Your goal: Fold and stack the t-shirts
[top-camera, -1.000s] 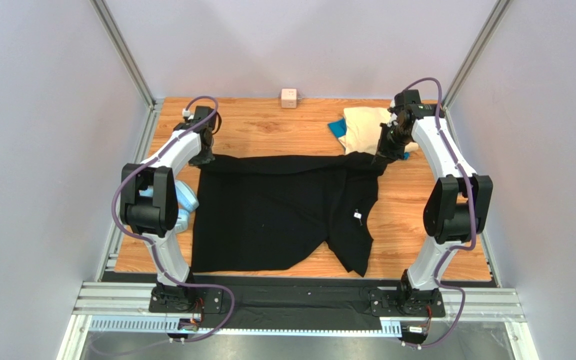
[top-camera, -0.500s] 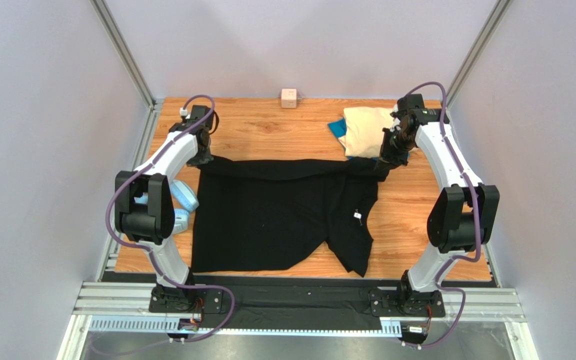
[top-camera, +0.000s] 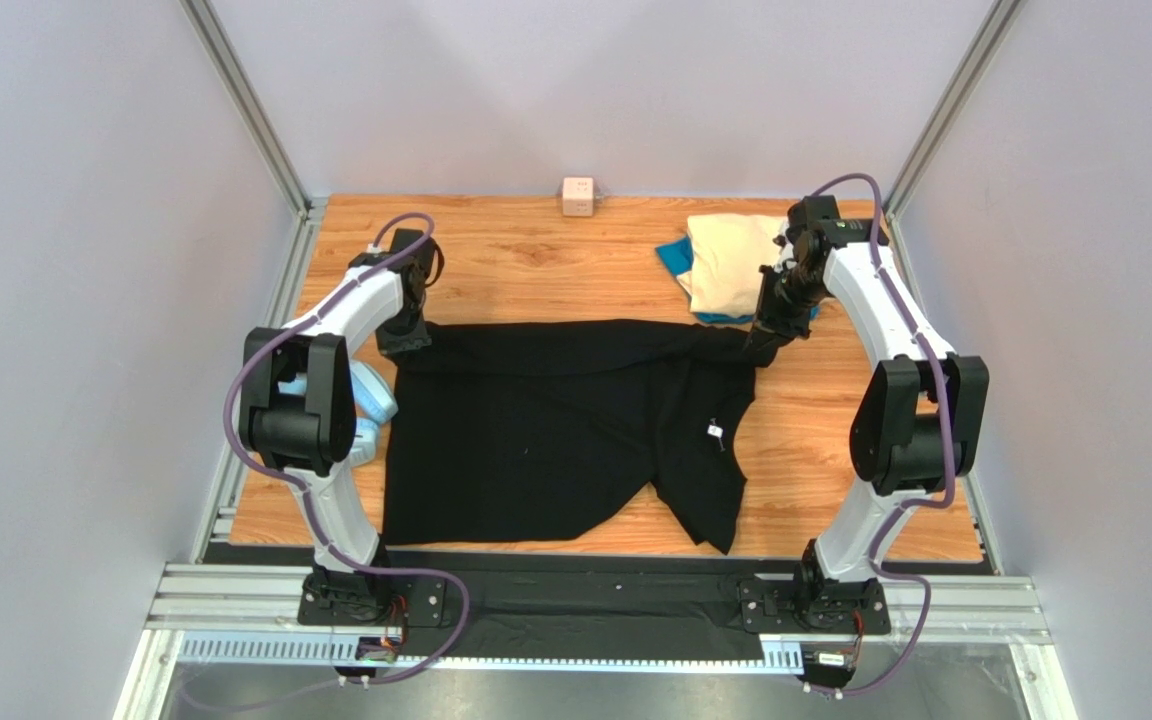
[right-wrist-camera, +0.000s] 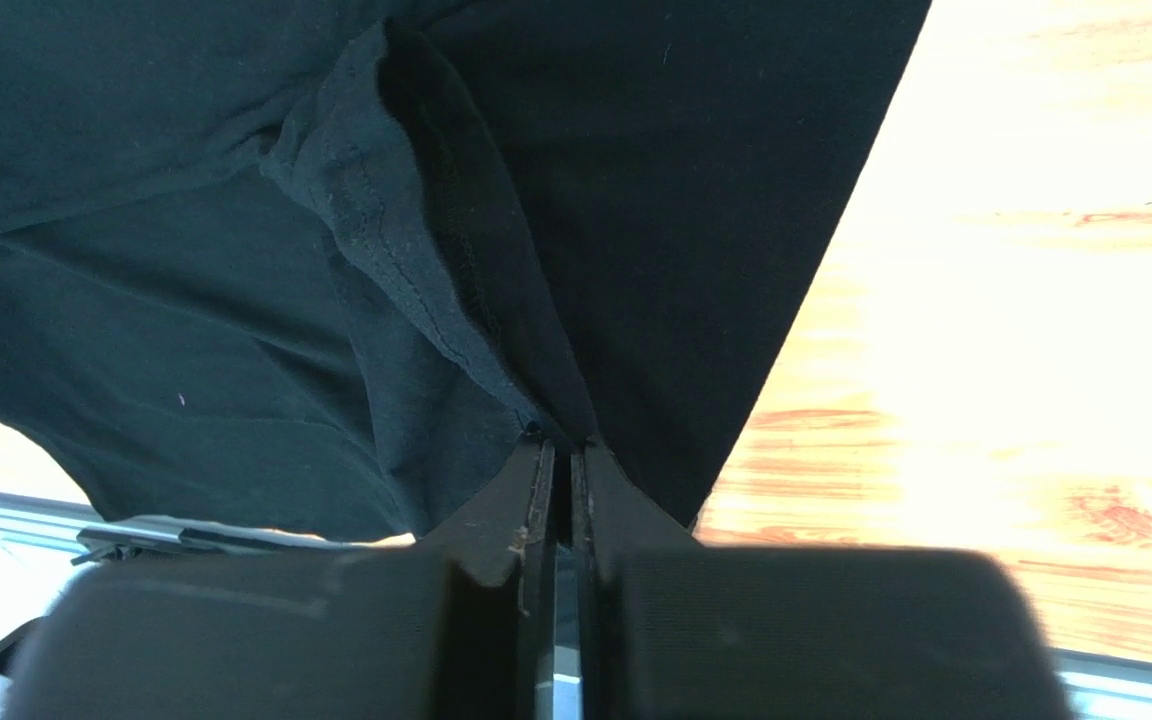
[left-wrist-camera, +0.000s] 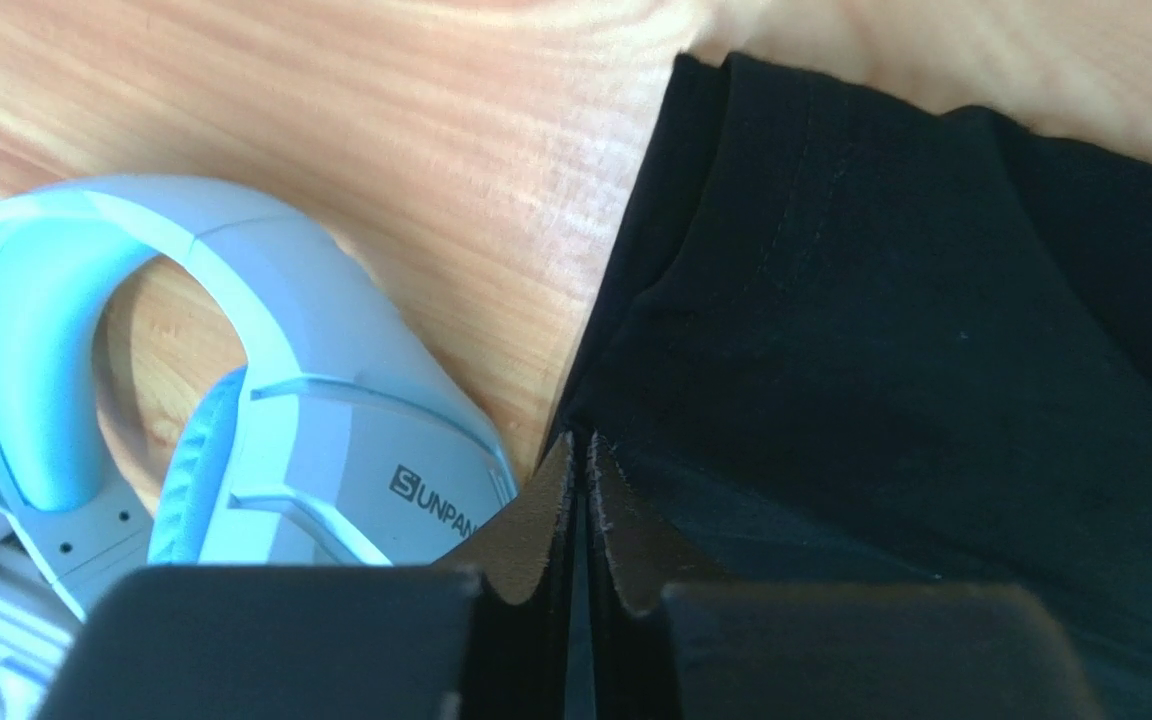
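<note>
Here, the left jaws at ten o'clock and the right jaws at two o'clock each pinched a far corner of the black t-shirt [top-camera: 552, 428], spread mid-desk [top-camera: 537, 255], so the first fold looked begun, and next both corners would need to be laid down and let go.

A wooden table [top-camera: 537, 255] fills the middle of the top view. A small pinkish cube [top-camera: 578, 195] sits at its upper edge, centre. At the left edge lies a light-blue plastic ring [top-camera: 373, 399], apparently lettered SUNPAN, with the rest cut off.
</note>
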